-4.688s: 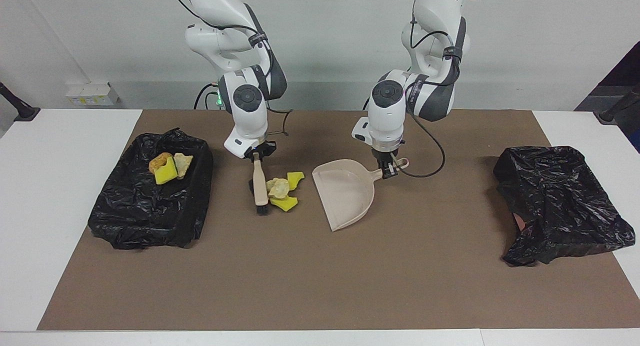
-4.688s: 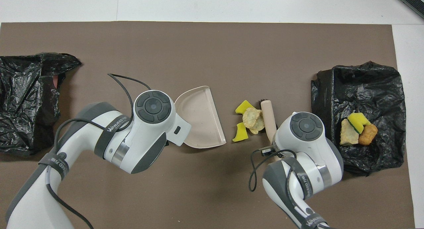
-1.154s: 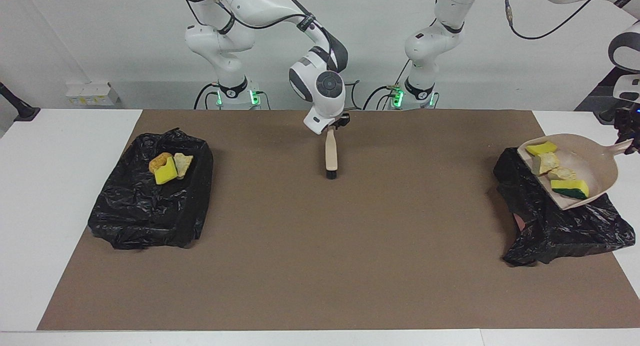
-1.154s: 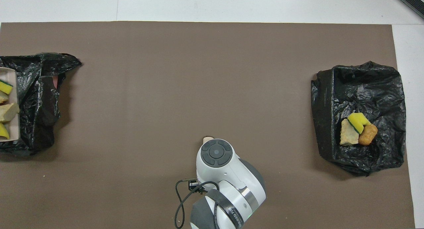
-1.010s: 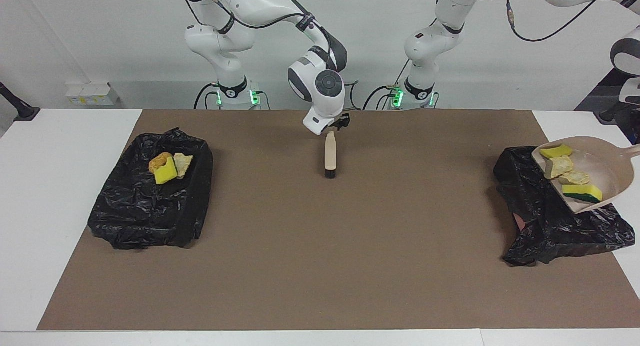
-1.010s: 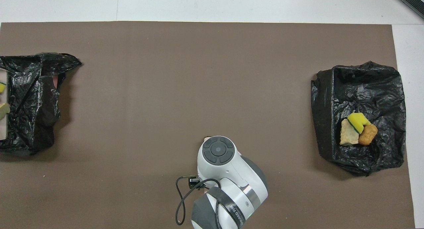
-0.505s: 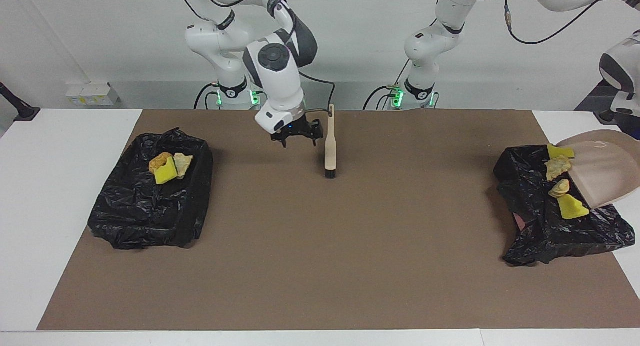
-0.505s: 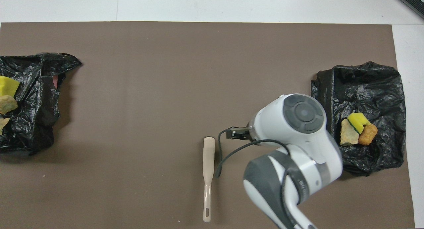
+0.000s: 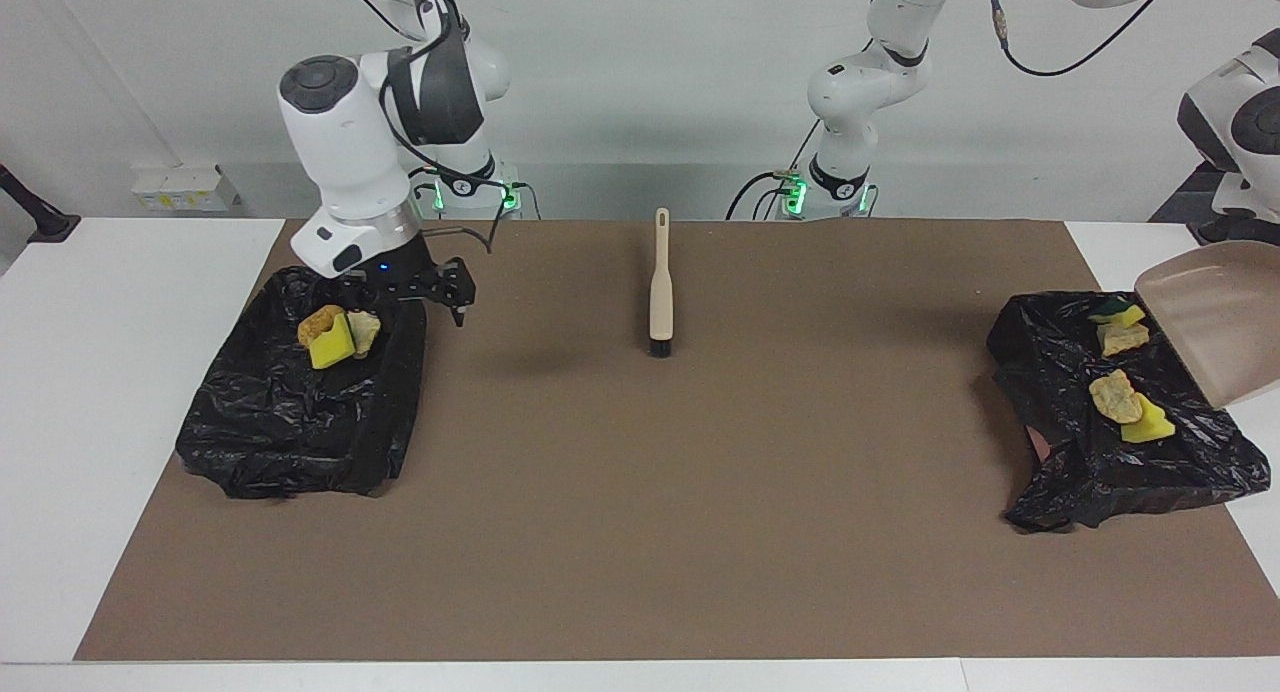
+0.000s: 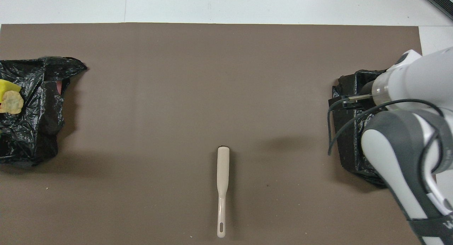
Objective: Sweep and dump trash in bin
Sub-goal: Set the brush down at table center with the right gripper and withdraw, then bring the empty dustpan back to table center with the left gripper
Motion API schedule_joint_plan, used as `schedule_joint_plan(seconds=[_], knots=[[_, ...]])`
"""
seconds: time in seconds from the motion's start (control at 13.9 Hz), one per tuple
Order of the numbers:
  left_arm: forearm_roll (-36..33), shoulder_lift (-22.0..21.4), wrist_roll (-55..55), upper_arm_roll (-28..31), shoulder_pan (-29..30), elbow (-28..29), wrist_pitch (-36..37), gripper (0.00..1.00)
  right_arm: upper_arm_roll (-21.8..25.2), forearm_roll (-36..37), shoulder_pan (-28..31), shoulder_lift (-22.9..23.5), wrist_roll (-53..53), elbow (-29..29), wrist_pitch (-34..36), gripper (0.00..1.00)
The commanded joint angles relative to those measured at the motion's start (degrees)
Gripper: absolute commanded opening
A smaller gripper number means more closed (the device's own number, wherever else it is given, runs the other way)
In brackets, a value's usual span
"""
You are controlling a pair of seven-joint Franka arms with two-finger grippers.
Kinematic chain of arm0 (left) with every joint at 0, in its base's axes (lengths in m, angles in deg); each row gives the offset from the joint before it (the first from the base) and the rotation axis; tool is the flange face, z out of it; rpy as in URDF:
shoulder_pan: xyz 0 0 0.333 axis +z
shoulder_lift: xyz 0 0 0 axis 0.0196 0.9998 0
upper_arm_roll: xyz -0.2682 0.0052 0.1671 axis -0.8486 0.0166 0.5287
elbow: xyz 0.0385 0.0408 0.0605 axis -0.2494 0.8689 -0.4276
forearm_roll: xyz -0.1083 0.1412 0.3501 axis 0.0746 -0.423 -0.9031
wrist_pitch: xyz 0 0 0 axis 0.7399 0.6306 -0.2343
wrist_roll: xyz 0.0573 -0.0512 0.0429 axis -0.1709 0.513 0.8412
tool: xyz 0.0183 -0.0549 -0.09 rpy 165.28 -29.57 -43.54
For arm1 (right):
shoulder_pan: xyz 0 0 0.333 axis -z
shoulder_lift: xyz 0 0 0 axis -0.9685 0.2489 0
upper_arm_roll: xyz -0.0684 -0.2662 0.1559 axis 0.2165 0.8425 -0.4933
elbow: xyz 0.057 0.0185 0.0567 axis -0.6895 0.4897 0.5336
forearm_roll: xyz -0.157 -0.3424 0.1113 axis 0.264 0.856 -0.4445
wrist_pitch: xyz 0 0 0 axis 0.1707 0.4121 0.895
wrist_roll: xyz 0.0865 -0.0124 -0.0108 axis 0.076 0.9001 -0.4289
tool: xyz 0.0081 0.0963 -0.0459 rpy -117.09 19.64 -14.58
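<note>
My left arm holds the beige dustpan (image 9: 1215,322) tipped steeply over the black-bagged bin (image 9: 1060,472) at its end of the table. The handle and the left gripper lie past the picture's edge. Trash lies on that bag: yellow sponge pieces (image 9: 1146,427) and beige foam lumps (image 9: 1114,397), also partly seen from overhead (image 10: 10,100). My right gripper (image 9: 405,297) hangs open and empty over the other black-bagged bin (image 9: 290,442). That bin holds an orange-brown lump (image 9: 320,324), a yellow piece (image 9: 330,350) and a beige one (image 9: 366,326).
A beige hand brush (image 9: 660,292) (image 10: 222,188) lies flat on the brown mat (image 9: 640,532) mid-table, close to the robots, bristle end pointing away from them. My right arm (image 10: 407,146) covers most of its bin from overhead.
The right gripper let go of the brush, opened and swung over the bin at its end. The left arm tipped the dustpan and the trash slid onto the black bag.
</note>
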State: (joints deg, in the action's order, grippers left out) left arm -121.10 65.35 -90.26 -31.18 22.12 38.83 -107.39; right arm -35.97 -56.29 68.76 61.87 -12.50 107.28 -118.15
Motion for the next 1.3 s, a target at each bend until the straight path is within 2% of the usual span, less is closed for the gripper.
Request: schedule_joint_plan(seconds=[0.0,0.07,0.22,0.43,0.5,0.79,0.94,1.08,1.23], knots=[[-0.8,-1.0,1.2,0.1,-3.5,-1.6,4.9,0.0,2.6,1.3,-0.4,-2.5,-2.8,-6.1,10.4,1.0],[-0.1,-1.0,1.3,-0.2,-4.1,-1.6,6.0,0.0,2.9,1.4,0.3,-4.0,-4.1,-6.5,13.4,1.0],[9.0,-0.9,2.1,-0.3,-5.7,-1.4,7.5,0.0,2.7,1.3,1.6,-8.5,-5.1,-5.7,17.9,1.0],[21.1,-1.0,9.5,-0.6,-6.8,-0.7,9.8,0.0,3.1,1.3,1.5,-9.3,-4.8,-3.8,16.2,1.0],[25.5,-0.8,12.8,-0.5,-8.3,-0.6,11.7,0.0,4.5,1.1,1.3,-9.1,-4.7,-4.0,16.0,1.0],[38.5,-1.9,32.4,-0.6,-14.1,4.5,12.6,0.0,5.2,0.8,1.3,-8.9,-5.3,-6.3,20.4,1.0],[41.9,-1.6,42.5,-0.6,-18.7,6.2,13.3,0.0,5.7,0.8,1.0,-8.4,-5.3,-6.8,20.5,1.0],[45.1,-0.3,58.9,-0.6,-23.9,7.8,12.1,0.0,5.7,1.0,1.1,-6.6,-5.3,-8.8,20.7,1.0],[47.7,2.7,71.9,-0.6,-30.5,7.8,9.7,0.0,5.7,0.4,1.1,-5.7,-5.3,-11.2,20.6,1.0]])
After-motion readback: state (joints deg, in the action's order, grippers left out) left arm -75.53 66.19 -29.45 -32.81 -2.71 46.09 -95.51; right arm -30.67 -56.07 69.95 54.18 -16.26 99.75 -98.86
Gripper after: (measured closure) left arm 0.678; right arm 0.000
